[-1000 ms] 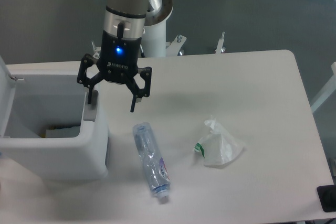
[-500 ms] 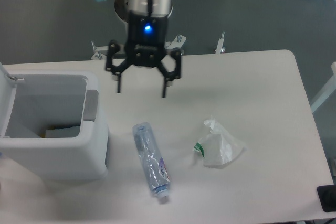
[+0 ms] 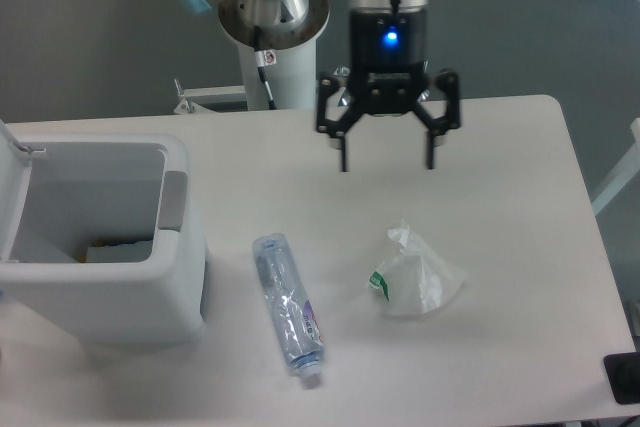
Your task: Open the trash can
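Arm reaches in from the top of the view, wrist tilted well off straight down, blue light lit on the wrist housing. Hand (image 3: 388, 160) hangs above the far middle of the bench (image 3: 500, 347), fingers spread wide, nothing between them, tips clear of the surface.

Trash can (image 3: 100, 247) sits at the left edge of the bench, lid already swung up on the far left, mouth open; some pale and brownish scraps lie at the bottom. Grey tab shows on its right inner wall.

Crushed clear bottle (image 3: 288, 307) lies flat just right of the can, cap toward the near edge. Crumpled clear bag (image 3: 415, 275) lies right of the bottle, below the hand.

Against the frames before: the hand was at the can's right rim a second ago, then mid-bench, and has now travelled further right, same wide spread. Can, bottle, bag unchanged.
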Controlling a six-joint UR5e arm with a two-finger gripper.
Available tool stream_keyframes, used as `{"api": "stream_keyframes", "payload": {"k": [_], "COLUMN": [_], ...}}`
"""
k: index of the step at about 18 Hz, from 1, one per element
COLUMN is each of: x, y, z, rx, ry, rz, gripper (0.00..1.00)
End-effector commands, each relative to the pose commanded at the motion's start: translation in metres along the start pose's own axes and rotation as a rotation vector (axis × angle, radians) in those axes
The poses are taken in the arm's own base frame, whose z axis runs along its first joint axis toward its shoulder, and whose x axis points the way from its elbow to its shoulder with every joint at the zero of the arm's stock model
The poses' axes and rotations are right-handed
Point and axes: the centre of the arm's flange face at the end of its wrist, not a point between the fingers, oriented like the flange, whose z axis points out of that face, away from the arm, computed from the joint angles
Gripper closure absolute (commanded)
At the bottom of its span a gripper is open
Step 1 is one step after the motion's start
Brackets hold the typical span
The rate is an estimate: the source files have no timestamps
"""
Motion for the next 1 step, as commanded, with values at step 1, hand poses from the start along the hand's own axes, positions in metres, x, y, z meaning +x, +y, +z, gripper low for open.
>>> {"api": "stream_keyframes", "payload": {"k": [1], "x": [-0.0002], "y": [0.0], "z": [-0.0011], "rx": [0.001], "ry": [-0.004], "rz": [0.0], "gripper": [0.0]}}
